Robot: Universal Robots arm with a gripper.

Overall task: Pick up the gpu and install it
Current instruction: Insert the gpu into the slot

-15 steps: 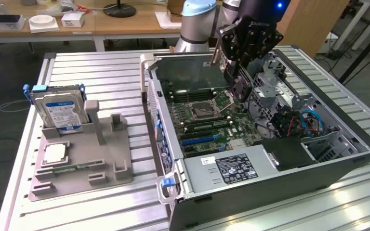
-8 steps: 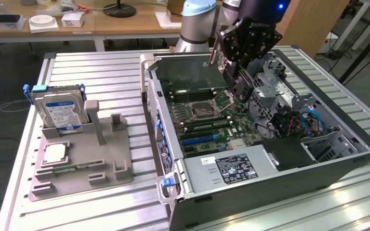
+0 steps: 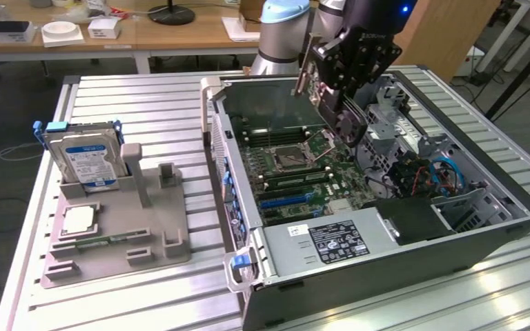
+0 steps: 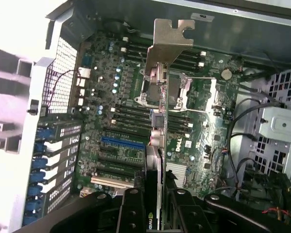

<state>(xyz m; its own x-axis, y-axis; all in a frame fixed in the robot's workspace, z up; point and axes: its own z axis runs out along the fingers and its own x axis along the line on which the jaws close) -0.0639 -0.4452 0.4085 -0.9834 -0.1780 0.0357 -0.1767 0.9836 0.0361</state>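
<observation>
Two-fingered clamp on the gpu (image 4: 161, 77): grips it along one long edge with the gripper (image 4: 156, 196), black fingers (image 4: 130, 211) flat against either face, jaws narrowed to the thickness of the card. Holds the board on edge, seen from the wrist as a thin line with the silver bracket (image 4: 169, 41) at the far end (green logo just readable on the card, down between the fingers). Hangs over the open computer case (image 3: 513, 207), above the motherboard (image 3: 292, 162), not seated in any slot. Sits, from the wrist, across the processor socket (image 4: 186, 92) and the memory slots, crosswise to the blue expansion slot (image 4: 123, 142) and off to one side of it. Reaches, in the exterior view, down from the arm (image 3: 279, 27) into the mouth of the case, at a tilt. Elsewhere, towards the exterior view's left on the slatted metal table (image 3: 136, 96): a grey holder (image 3: 168, 241) with a hard drive (image 3: 85, 158) upright in its rack, a square processor chip (image 3: 78, 219) flat in a recess, and a narrow memory stick (image 3: 108, 240) just beside that. Inside the case, at the end nearest the exterior camera, a grey power supply (image 3: 339, 241) with a black label.
</observation>
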